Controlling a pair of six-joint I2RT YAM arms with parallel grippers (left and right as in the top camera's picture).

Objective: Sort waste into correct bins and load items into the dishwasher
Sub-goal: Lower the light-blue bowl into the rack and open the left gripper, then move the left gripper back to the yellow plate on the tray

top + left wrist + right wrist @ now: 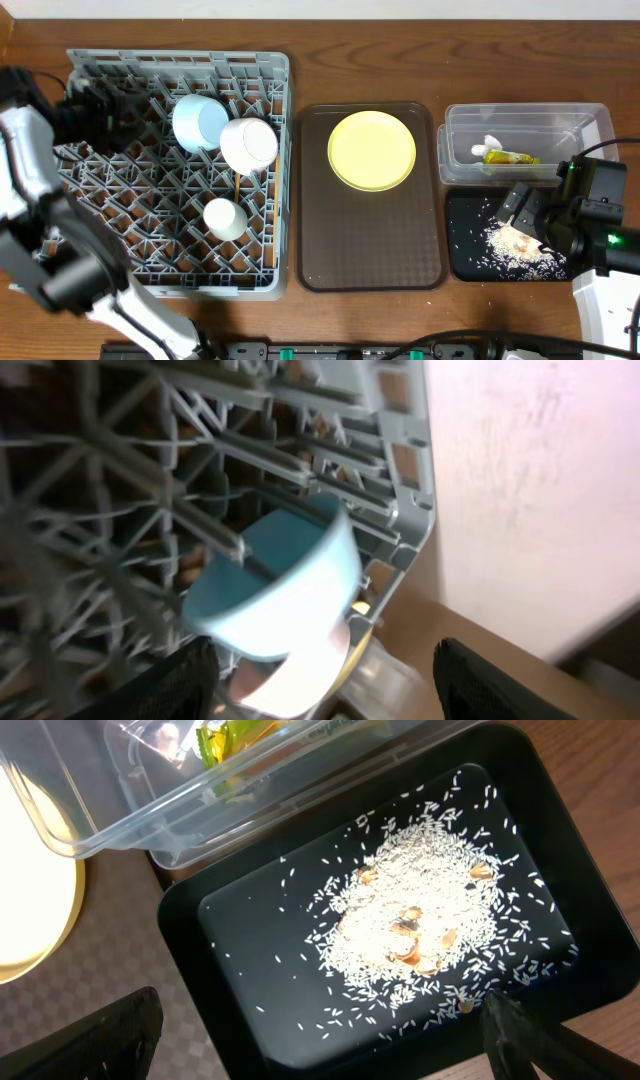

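Plate (371,150) lies on brown tray (370,250) beside rack (120,190). Left end effector (105,112) over rack, right end effector (522,212) over black tray (465,268); both wide open, empty. Advisable: pinch rim, stand plate upright in rack.

Left wrist view blurred — plate (25,890) out of view.
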